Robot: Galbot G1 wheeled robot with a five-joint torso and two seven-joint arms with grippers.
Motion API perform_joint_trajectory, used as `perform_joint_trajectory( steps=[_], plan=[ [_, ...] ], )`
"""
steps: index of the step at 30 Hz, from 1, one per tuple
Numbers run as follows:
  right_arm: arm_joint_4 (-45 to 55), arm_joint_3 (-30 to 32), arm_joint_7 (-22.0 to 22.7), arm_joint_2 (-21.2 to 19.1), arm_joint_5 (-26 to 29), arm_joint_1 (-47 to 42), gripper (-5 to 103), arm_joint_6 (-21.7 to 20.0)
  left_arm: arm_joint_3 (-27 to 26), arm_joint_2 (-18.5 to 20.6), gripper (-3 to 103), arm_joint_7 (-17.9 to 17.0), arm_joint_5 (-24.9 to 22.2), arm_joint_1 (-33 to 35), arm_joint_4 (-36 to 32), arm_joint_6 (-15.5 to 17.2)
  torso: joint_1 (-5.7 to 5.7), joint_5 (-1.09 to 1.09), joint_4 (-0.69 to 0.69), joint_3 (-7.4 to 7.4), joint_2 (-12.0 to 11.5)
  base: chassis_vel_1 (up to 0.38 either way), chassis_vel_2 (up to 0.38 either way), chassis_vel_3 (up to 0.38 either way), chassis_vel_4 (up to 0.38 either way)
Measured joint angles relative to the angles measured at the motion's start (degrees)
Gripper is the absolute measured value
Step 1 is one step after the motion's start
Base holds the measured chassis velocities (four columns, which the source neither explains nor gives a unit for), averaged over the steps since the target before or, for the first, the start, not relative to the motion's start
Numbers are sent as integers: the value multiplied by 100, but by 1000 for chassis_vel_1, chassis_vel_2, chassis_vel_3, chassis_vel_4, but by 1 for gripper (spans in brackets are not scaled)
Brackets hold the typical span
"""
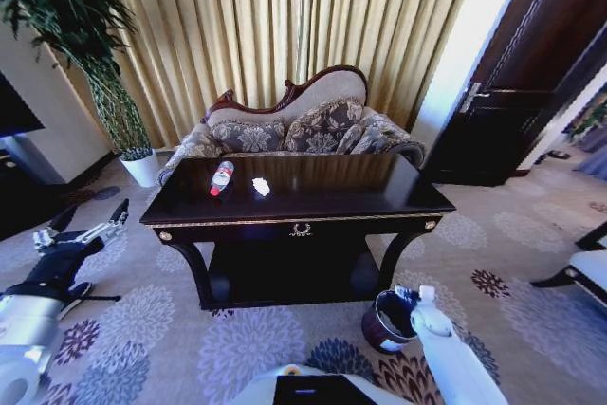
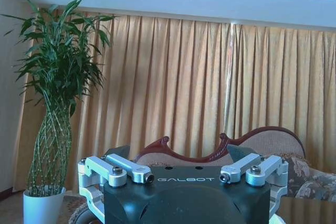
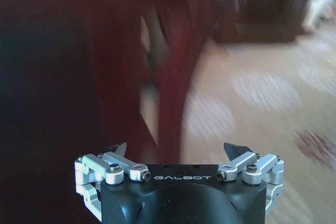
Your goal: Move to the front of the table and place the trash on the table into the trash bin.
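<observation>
Head view shows you the trash bin (image 1: 389, 322) nearest, on the patterned carpet by the table's near right leg, with the right gripper (image 3: 178, 153) low beside it, its fingers spread and holding nothing, while the left gripper (image 1: 93, 220) hangs out at the left, also spread and holding nothing. Beyond them you see the table (image 1: 360, 198), and on its far left part lie the plastic bottle (image 1: 221, 177) and, just right of it, a crumpled white paper piece (image 1: 261, 186). Farther off stand the sofa (image 1: 313, 125), the white plant pot (image 1: 142, 168) at the left and the curtains (image 1: 285, 16).
</observation>
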Motion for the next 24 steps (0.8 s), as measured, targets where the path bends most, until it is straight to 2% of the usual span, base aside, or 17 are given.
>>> perform_joint_trajectory(
  steps=[1, 2, 4, 6, 7, 9, 10, 14, 18, 24],
  plan=[
    [526, 58, -19, -21, 71, -108, 100, -22, 20, -7, 100, -1, 0, 1, 0, 5, 0, -2, 1, -1, 0, 0, 0, 0, 0],
    [526, 58, -19, -21, 71, -108, 100, -22, 20, -7, 100, -1, 0, 1, 0, 5, 0, -2, 1, -1, 0, 0, 0, 0, 0],
    [1698, 129, -52, -67, 152, -413, 100, -69, 37, -8, 100, -4, 1, 2, 0, 9, 0, -1, 1, 0, 0, 0, 0, 0, 0],
    [1875, 137, -57, -70, 159, -460, 100, -75, 38, -3, 100, -4, 1, 2, 0, 10, 0, -1, 0, 0, 0, 0, 0, 0, 0],
    [2718, 197, -79, -69, 212, -722, 100, -116, 13, 26, 100, -8, -18, 11, 0, 12, 0, 0, -1, 0, 0, 0, 0, 0, 0],
    [3674, 293, -161, -20, 388, -1045, 100, -252, -31, 57, 100, -15, -97, 17, 0, 4, 0, -2, -1, -1, 1, 0, 0, 0, 0],
    [3674, 293, -161, -20, 388, -1045, 100, -252, -31, 57, 100, -15, -97, 17, 0, 4, 0, -2, -1, -1, 1, 0, 0, 0, 0],
    [5006, 221, -245, 77, 372, -1436, 100, -304, -28, 46, 100, -6, -207, 23, 0, -79, -1, -2, -1, -1, 1, 0, 0, 0, 0],
    [5369, 156, -246, 83, 312, -1479, 100, -374, -28, 48, 100, -12, -207, 35, 0, -44, -1, 0, 0, -1, 1, 0, 0, 0, 0],
    [5853, 60, -244, -56, 56, -1657, 100, -453, -25, 68, 100, -112, -214, 15, 0, 258, -1, 0, -1, -1, 1, 0, 0, 0, 0]
  ],
)
